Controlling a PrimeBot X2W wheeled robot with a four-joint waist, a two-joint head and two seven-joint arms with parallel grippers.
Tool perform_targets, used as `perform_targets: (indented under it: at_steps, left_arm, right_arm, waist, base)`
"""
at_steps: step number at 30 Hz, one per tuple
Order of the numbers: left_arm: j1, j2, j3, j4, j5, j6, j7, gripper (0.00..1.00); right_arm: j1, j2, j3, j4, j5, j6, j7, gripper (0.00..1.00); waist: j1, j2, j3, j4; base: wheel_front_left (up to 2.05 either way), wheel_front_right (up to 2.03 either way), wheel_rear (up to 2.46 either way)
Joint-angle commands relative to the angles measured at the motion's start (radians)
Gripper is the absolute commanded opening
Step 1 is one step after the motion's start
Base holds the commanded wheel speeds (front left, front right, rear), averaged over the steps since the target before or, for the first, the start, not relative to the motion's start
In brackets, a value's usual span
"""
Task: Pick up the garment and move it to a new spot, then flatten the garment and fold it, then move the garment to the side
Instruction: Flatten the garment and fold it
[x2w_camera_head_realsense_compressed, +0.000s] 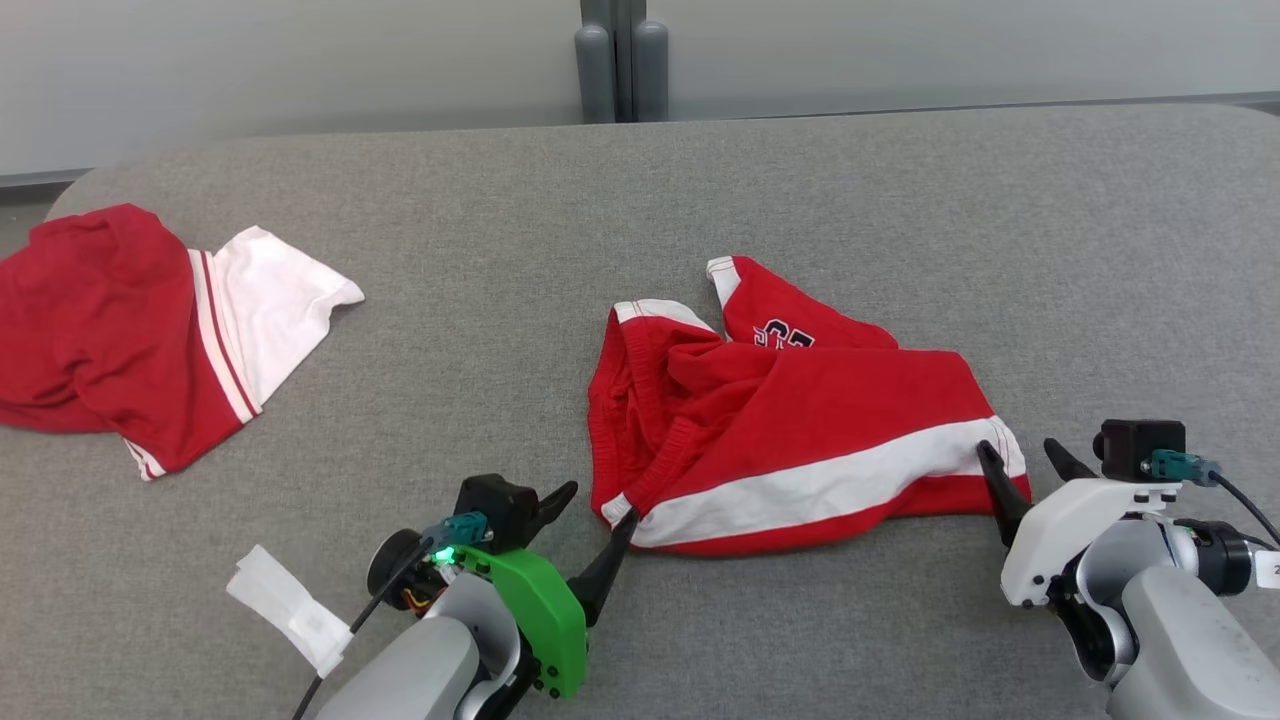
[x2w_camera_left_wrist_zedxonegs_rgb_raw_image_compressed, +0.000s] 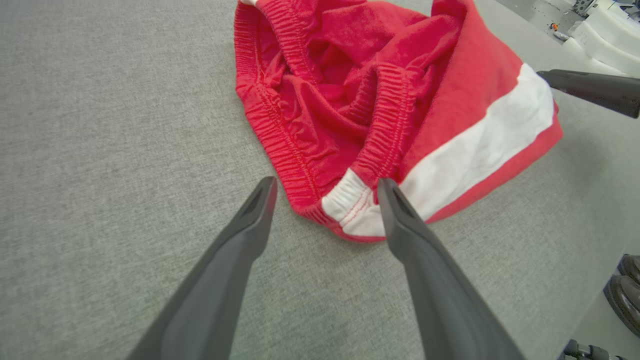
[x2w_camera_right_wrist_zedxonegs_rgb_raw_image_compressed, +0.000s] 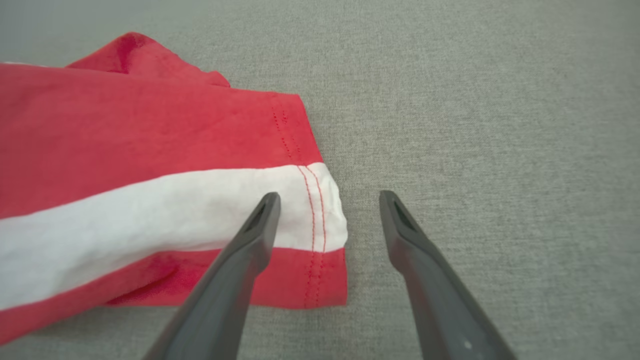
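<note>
Spread wide and empty, the left end effector (x2w_camera_head_realsense_compressed: 602, 503) is set astride the waistband corner (x2w_camera_left_wrist_zedxonegs_rgb_raw_image_compressed: 350, 205) of the red garment (x2w_camera_head_realsense_compressed: 800, 430). The right end effector (x2w_camera_head_realsense_compressed: 1017, 447), likewise open, is placed with one finger over the striped hem corner (x2w_camera_right_wrist_zedxonegs_rgb_raw_image_compressed: 320, 210). The garment is found crumpled mid-tabletop (x2w_camera_head_realsense_compressed: 700, 200). One risk is judged: only one layer may be pinched, so the garment would lift twisted. A second red garment (x2w_camera_head_realsense_compressed: 130, 330) is noted well apart.

Red-white cloth (x2w_camera_head_realsense_compressed: 130, 330) at left, grey table (x2w_camera_head_realsense_compressed: 800, 180), dark shoes (x2w_camera_left_wrist_zedxonegs_rgb_raw_image_compressed: 631, 287)
</note>
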Motion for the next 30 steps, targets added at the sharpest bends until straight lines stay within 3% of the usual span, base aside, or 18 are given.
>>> perform_targets:
  at_steps: [1, 11, 24, 26, 27, 28, 29, 30]
  left_arm:
    - [-0.027, 0.011, -0.021, 0.015, -0.01, -0.002, 0.001, 1.0]
    - [-0.131, 0.017, -0.18, 0.079, -0.066, -0.002, -0.027, 1.0]
    - [-0.208, 0.031, -0.344, 0.125, -0.142, -0.002, -0.052, 1.0]
    - [-0.216, 0.029, -0.362, 0.131, -0.157, -0.002, -0.053, 0.96]
    - [-0.22, 0.028, -0.369, 0.132, -0.162, -0.002, -0.055, 0.93]
    - [-0.223, 0.026, -0.377, 0.136, -0.166, -0.002, -0.057, 0.84]
    - [-0.225, 0.025, -0.383, 0.138, -0.17, -0.002, -0.058, 0.78]
    - [-0.228, 0.023, -0.389, 0.142, -0.176, -0.002, -0.061, 0.69]
  right_arm:
    - [-0.016, -0.007, 0.021, 0.009, 0.027, -0.001, 0.009, 1.0]
    - [-0.075, -0.035, 0.085, 0.075, 0.141, -0.001, 0.04, 1.0]
    - [-0.163, -0.057, 0.172, 0.18, 0.15, -0.001, 0.134, 1.0]
    - [-0.165, -0.058, 0.187, 0.186, 0.158, -0.001, 0.146, 1.0]
    - [-0.166, -0.058, 0.193, 0.187, 0.163, -0.001, 0.149, 0.98]
    - [-0.167, -0.059, 0.198, 0.188, 0.166, -0.001, 0.147, 0.66]
    - [-0.168, -0.06, 0.203, 0.189, 0.169, -0.001, 0.145, 0.5]
    - [-0.17, -0.063, 0.211, 0.188, 0.169, -0.001, 0.139, 0.5]
  waist:
    - [0.0, 0.0, 0.006, 0.004]
    - [0.0, 0.0, 0.026, 0.004]
    - [0.0, 0.0, 0.034, 0.004]
    - [0.0, 0.0, 0.035, 0.005]
    - [0.0, 0.0, 0.035, 0.005]
    - [0.0, 0.0, 0.035, 0.005]
    - [0.0, 0.0, 0.036, 0.005]
    - [0.0, 0.0, 0.036, 0.004]
  base:
    - [0.0, 0.0, 0.0]
    - [0.0, 0.0, 0.0]
    - [0.0, 0.0, 0.0]
    - [0.0, 0.0, 0.0]
    - [0.0, 0.0, 0.0]
    - [0.0, 0.0, 0.0]
    - [0.0, 0.0, 0.0]
    - [0.0, 0.0, 0.0]
